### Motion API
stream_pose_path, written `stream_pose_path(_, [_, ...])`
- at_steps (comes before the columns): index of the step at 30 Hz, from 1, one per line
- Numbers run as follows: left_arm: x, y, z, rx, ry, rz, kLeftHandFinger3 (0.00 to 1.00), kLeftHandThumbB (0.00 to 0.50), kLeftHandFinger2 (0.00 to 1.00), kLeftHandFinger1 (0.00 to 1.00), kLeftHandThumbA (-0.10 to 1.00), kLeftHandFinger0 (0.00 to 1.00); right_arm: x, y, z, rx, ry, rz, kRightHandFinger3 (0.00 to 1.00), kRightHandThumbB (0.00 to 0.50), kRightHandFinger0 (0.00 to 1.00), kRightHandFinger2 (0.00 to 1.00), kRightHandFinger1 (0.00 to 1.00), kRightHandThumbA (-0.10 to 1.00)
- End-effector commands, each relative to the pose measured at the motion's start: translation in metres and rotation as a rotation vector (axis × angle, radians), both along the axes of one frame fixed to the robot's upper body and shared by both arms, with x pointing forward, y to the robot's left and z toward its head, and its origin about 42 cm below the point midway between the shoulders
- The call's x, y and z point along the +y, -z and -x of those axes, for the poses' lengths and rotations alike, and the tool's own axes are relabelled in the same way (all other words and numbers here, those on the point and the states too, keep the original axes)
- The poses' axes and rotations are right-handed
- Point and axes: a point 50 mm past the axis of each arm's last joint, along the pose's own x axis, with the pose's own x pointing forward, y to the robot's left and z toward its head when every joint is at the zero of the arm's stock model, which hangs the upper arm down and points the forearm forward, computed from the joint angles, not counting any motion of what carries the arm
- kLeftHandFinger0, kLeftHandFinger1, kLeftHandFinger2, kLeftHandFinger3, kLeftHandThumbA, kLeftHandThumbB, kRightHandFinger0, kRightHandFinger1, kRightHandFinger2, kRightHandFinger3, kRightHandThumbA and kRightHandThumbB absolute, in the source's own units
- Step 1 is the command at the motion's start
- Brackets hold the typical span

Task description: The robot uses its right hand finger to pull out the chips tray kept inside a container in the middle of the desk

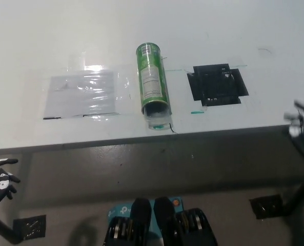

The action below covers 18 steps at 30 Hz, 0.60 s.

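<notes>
A green chips can (153, 79) lies on its side in the middle of the white desk (141, 31), its open mouth toward the near edge. A clear tray end (158, 123) sticks out of the mouth by a little. My black right hand (303, 120) shows blurred at the right edge, beside the desk's near corner, far from the can, fingers spread. At the lower left, below the desk edge, my left hand (0, 177) rests, with its fingers apart and holding nothing.
A clear plastic sheet (80, 95) is taped flat left of the can. A black taped square (217, 83) lies to the can's right. Green tape marks (197, 112) sit near the desk's front edge. The floor below holds black brackets (267, 206).
</notes>
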Motion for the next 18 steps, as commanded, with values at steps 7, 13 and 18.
stream_pose_path(7, [0.002, -0.014, -0.003, -0.039, 0.02, -0.012, 0.6, 0.114, 0.35, 0.28, -0.1, 0.25, 0.049, -0.09, -0.046, -0.209, -0.202, 0.244, 1.0, 0.292, 0.44, 0.91, 0.3, -0.1])
stream_pose_path(13, [0.002, -0.016, -0.005, -0.044, 0.028, -0.007, 0.6, 0.114, 0.36, 0.28, -0.1, 0.24, 0.081, -0.097, -0.061, -0.205, -0.333, 0.381, 1.0, 0.308, 0.72, 0.96, 0.12, -0.1])
stream_pose_path(18, [0.003, -0.018, -0.007, -0.047, 0.026, -0.015, 0.58, 0.147, 0.34, 0.26, -0.1, 0.21, 0.101, -0.09, -0.067, -0.194, -0.41, 0.509, 0.95, 0.3, 0.15, 0.94, 0.0, -0.1])
